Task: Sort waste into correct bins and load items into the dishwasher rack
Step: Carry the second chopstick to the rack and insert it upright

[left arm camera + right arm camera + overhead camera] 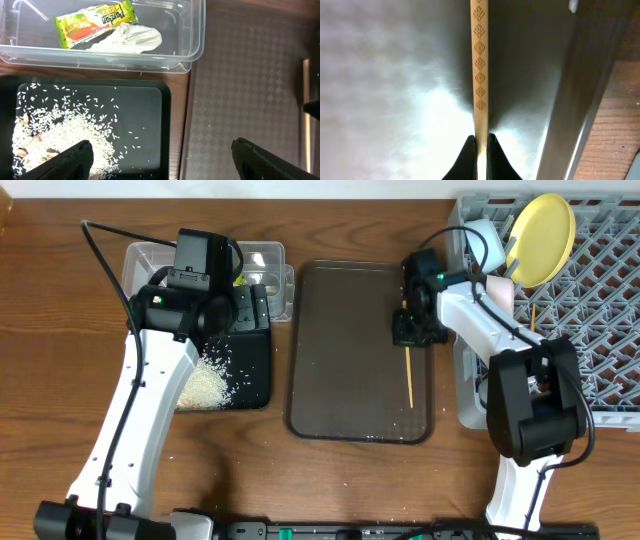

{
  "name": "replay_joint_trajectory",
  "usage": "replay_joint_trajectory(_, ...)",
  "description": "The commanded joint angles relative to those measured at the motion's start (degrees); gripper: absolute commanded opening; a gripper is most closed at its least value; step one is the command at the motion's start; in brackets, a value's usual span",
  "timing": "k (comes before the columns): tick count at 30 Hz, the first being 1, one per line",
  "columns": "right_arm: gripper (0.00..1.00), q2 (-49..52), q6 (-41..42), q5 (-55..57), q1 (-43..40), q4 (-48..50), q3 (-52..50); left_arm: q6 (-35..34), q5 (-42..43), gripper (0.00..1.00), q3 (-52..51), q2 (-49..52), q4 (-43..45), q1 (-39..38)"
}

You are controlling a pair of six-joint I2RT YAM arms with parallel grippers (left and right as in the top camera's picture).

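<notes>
Right gripper (pixel 480 143) has its two fingertips pressed together on one wooden chopstick (pixel 479 65), pinching it nearer its middle while it lies flat on the brown serving tray (pixel 340 350). In the overhead view the stick runs from the gripper towards 6 o'clock, close to the tray's 3 o'clock rim. Gripping nearer the middle probably leaves enough of the stick free to slot into the dishwasher rack (pixel 600 330), which sits at 3 o'clock of the tray and already holds the yellow plate (pixel 543 225) upright.

Left gripper (pixel 160 162) hangs spread wide and empty above the black tray (pixel 145 115), where the rice (pixel 65 130) is heaped. At 12 o'clock of that tray, the clear tub (pixel 197 30) holds the snack wrapper (pixel 95 22) and crumpled paper (pixel 132 39), so the waste looks sorted.
</notes>
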Motion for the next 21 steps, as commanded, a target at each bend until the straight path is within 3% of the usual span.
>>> replay_joint_trajectory(1, 0.01, -8.4, -4.6, -3.1, -1.7, -3.7, 7.0, -0.1, -0.7, 0.91, -0.3, 0.3, -0.2, 0.2)
replay_joint_trajectory(7, 0.01, -19.8, -10.7, 3.2, -9.8, -15.6, 15.2, -0.1, -0.7, 0.9, -0.3, 0.3, -0.2, 0.2)
replay_joint_trajectory(13, 0.01, -25.3, -15.2, 15.1, -19.3, -21.9, 15.3, -0.1, -0.7, 0.91, -0.3, 0.3, -0.2, 0.2)
replay_joint_trajectory(21, 0.01, -21.0, -21.9, 18.4, -26.4, -17.6, 7.0, -0.1, -0.7, 0.91, -0.3, 0.3, -0.2, 0.2)
